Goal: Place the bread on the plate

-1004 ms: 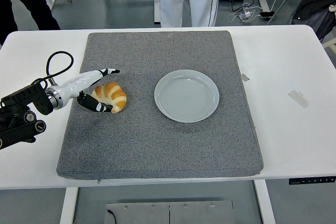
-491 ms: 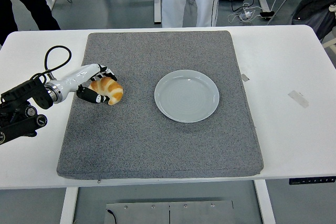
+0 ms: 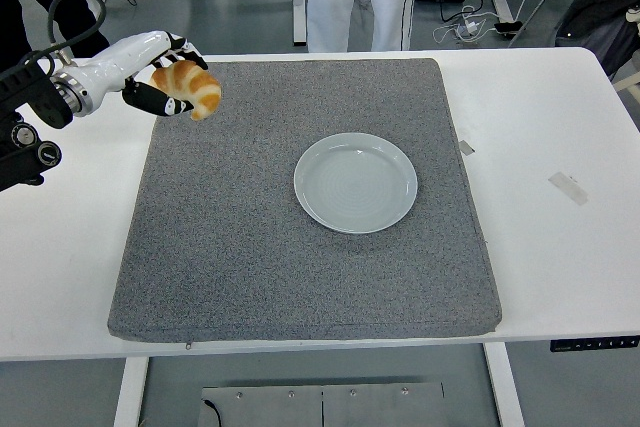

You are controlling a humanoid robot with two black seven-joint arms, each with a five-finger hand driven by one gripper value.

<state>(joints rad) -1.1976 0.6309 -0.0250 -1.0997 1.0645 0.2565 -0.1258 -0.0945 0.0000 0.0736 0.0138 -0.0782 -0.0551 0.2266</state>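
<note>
Gripping the bread [image 3: 187,88] aloft at ten o'clock, the left hand [image 3: 160,75] has yet to carry it to the plate [image 3: 355,182], empty at center.

At the upper left of the frame the robot's left arm [image 3: 30,117] is built of chunky black segments, matte, with round silver-ringed joints or bolts showing on its lower part near the left edge. A ribbed metal collar marks the wrist, and a black cable [image 3: 62,9] loops up and over above it. Beyond the collar the left hand [image 3: 150,72] has a glossy white shell over its back, smooth and rounded. The fingers [image 3: 188,50] are black with small white patches along them, and the thumb side underneath is black too, tipped with a little white.
</note>
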